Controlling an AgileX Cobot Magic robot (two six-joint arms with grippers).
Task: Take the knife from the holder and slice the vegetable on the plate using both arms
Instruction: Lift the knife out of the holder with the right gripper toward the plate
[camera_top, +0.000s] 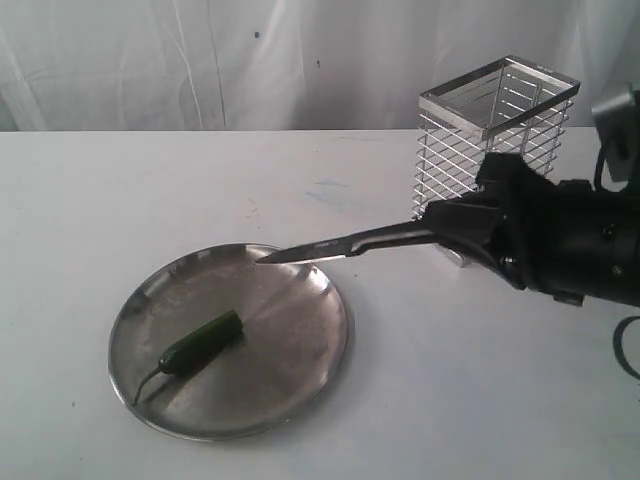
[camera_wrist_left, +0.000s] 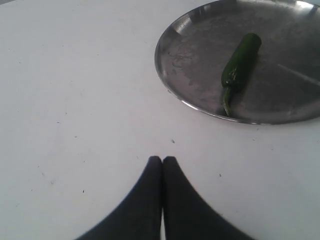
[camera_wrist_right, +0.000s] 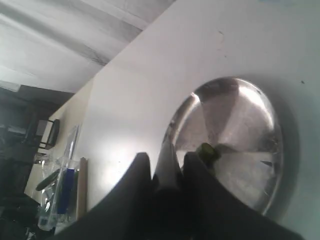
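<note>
A dark green chilli (camera_top: 200, 343) lies on the round steel plate (camera_top: 300, 390) at the front left. My right gripper (camera_top: 455, 228) is shut on the handle of the black knife (camera_top: 345, 245), held level with its tip over the plate's far rim, above and behind the chilli. The silver wire holder (camera_top: 495, 140) stands behind that gripper. In the right wrist view the knife (camera_wrist_right: 167, 160) sits between the two fingers, with the chilli (camera_wrist_right: 206, 152) and plate (camera_wrist_right: 250, 120) beyond. My left gripper (camera_wrist_left: 162, 160) is shut on nothing, over bare table short of the plate (camera_wrist_left: 185, 55) and chilli (camera_wrist_left: 240, 62).
White table with a white curtain behind. The right wrist view shows the table's far edge and clutter beyond it, including a plastic-wrapped bundle (camera_wrist_right: 62, 190).
</note>
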